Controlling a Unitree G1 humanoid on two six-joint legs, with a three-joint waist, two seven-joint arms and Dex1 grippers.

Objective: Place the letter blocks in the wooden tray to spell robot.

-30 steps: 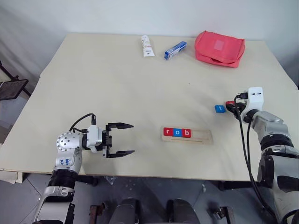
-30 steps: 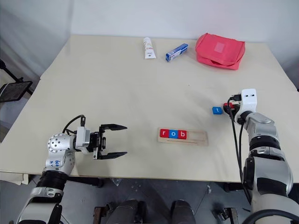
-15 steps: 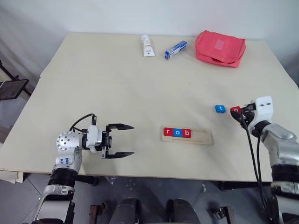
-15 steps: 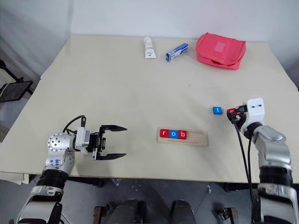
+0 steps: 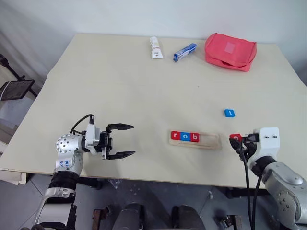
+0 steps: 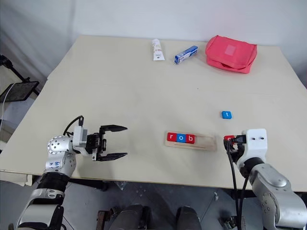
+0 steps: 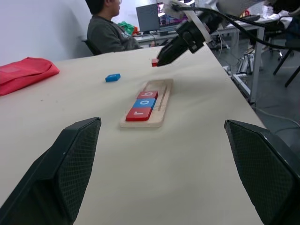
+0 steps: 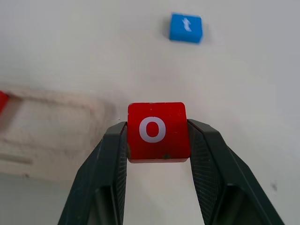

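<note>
The wooden tray (image 5: 213,142) lies near the table's front edge and holds three letter blocks, a red r (image 5: 175,135), a blue o (image 5: 184,136) and a red b (image 5: 194,137); its right half is bare. My right gripper (image 5: 237,138) is shut on a red o block (image 8: 158,130), held just off the tray's right end. A blue t block (image 5: 229,113) lies on the table behind it. My left gripper (image 5: 127,140) hovers open to the left of the tray, with nothing between its fingers.
At the back of the table (image 5: 120,81) lie a white tube (image 5: 154,47), a blue-and-white box (image 5: 185,51) and a red pouch (image 5: 230,51). A seated person (image 7: 108,33) and desks with monitors show beyond the table's right side.
My right gripper has drawn back towards the table's front edge with the red o block, from beside the blue t block to the tray's right end. The left gripper has stayed put.
</note>
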